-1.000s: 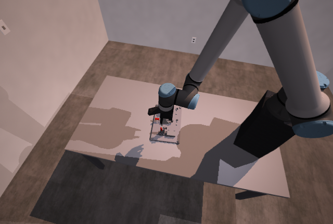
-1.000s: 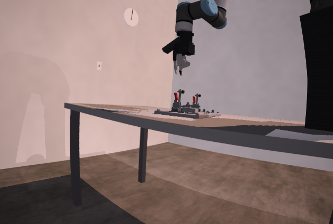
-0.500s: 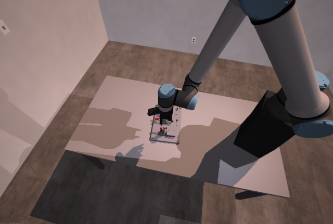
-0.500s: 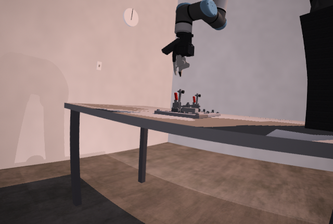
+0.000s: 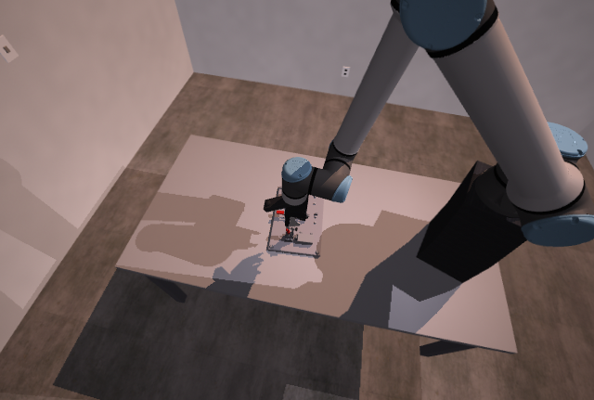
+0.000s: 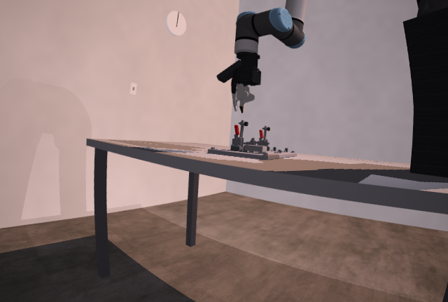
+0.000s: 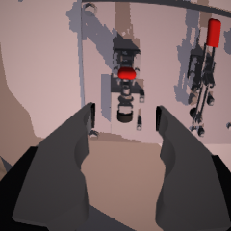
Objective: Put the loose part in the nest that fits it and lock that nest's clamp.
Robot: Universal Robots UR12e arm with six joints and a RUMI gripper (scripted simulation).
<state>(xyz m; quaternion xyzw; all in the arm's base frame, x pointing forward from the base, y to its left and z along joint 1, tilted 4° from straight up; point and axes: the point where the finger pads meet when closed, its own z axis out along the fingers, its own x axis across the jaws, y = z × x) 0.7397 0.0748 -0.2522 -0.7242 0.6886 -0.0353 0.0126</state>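
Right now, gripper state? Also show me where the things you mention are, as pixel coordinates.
Gripper (image 5: 287, 225) (image 6: 239, 111) (image 7: 125, 106): partly open, nothing between its fingers, above the fixture (image 5: 309, 254) (image 6: 239, 153) (image 7: 168, 6).

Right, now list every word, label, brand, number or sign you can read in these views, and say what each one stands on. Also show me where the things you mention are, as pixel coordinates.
There are none that can be read.
The clock (image 6: 176, 23) on the wall shows no readable numerals, only a dark hand.
The blue joint cap (image 5: 443, 3) has small marks, none readable as text.
The fixture plate (image 5: 306, 250) (image 7: 98, 43) shows no lettering.
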